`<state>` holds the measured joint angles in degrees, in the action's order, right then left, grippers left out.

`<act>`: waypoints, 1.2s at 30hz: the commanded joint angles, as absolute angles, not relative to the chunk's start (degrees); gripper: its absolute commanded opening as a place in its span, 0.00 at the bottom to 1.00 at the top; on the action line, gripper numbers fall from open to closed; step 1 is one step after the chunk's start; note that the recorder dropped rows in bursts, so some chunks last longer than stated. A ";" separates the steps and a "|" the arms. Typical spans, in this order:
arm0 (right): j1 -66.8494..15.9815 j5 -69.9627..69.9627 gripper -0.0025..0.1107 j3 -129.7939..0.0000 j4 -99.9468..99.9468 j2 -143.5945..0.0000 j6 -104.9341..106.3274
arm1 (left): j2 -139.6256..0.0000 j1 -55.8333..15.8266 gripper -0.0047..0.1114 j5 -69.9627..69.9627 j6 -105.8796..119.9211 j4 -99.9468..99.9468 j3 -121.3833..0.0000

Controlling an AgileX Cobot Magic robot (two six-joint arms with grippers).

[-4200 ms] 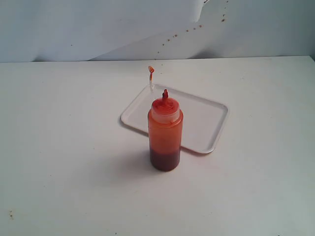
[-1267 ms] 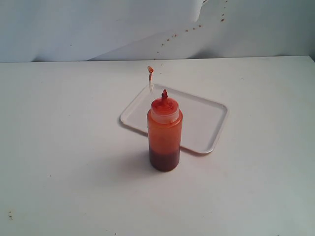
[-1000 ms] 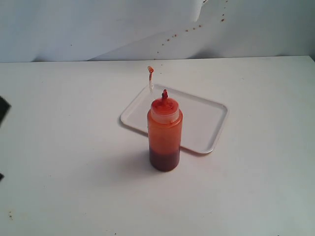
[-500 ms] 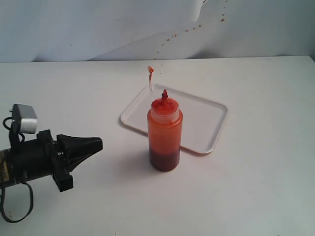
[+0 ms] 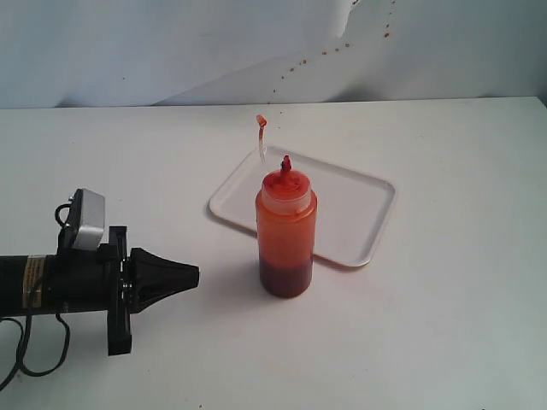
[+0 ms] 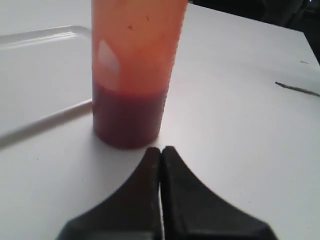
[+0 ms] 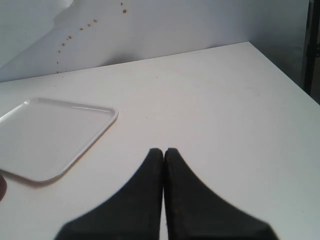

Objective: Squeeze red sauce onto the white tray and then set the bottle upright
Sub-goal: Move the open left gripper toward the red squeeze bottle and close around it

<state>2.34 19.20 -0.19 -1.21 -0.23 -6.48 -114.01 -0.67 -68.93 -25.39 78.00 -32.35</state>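
The bottle [image 5: 286, 231] stands upright on the table just in front of the white tray [image 5: 359, 209], its red-stained nozzle up and the cap strap sticking out behind. Dark red sauce [image 5: 286, 278] fills its lower part. No sauce blob shows on the tray. My left gripper [image 5: 195, 275] is shut and empty, pointing at the bottle's base from the left, a short gap away. Through the left wrist camera the bottle [image 6: 131, 70] fills the view just beyond the closed fingertips [image 6: 161, 150]. My right gripper [image 7: 163, 151] is shut, empty, and outside the exterior view.
A white table [image 5: 444, 325] carries everything. A white backdrop [image 5: 171, 51] with small red specks stands behind it. The right wrist camera shows the tray's corner [image 7: 55, 135] and the table's far edge [image 7: 280, 65].
My left arm came in from the left edge of the exterior view and moved right toward the bottle. Bottle and tray have stayed still.
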 commanded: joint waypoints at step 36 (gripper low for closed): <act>2.23 19.08 0.02 0.00 -1.31 0.00 -6.35 | -114.09 -11.96 0.93 -66.23 -12.05 59.14 -34.61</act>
